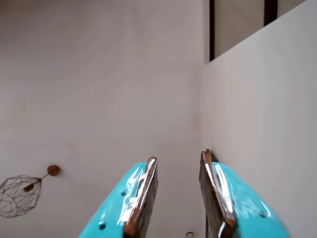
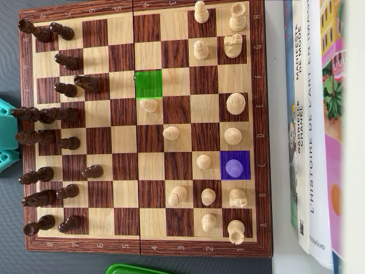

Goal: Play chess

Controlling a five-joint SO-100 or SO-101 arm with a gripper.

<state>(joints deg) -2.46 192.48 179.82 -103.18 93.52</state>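
In the overhead view a wooden chessboard (image 2: 122,145) fills the frame. Dark pieces (image 2: 43,114) stand along its left side and light pieces (image 2: 232,104) are spread over its right half. A square with a pawn on it is tinted green (image 2: 148,84), and a purple-tinted square (image 2: 234,165) holds a light bishop. Only a teal part of the arm (image 2: 5,137) shows at the board's left edge. In the wrist view my gripper (image 1: 179,156) points at a pale wall, its teal fingers (image 1: 141,198) apart and open with nothing between them. No chess piece shows in that view.
Books (image 2: 311,114) lie along the board's right side. A green object (image 2: 134,268) pokes in below the board's bottom edge. The wrist view shows a wall corner (image 1: 203,99) and a wire-cage lamp (image 1: 20,194) at lower left.
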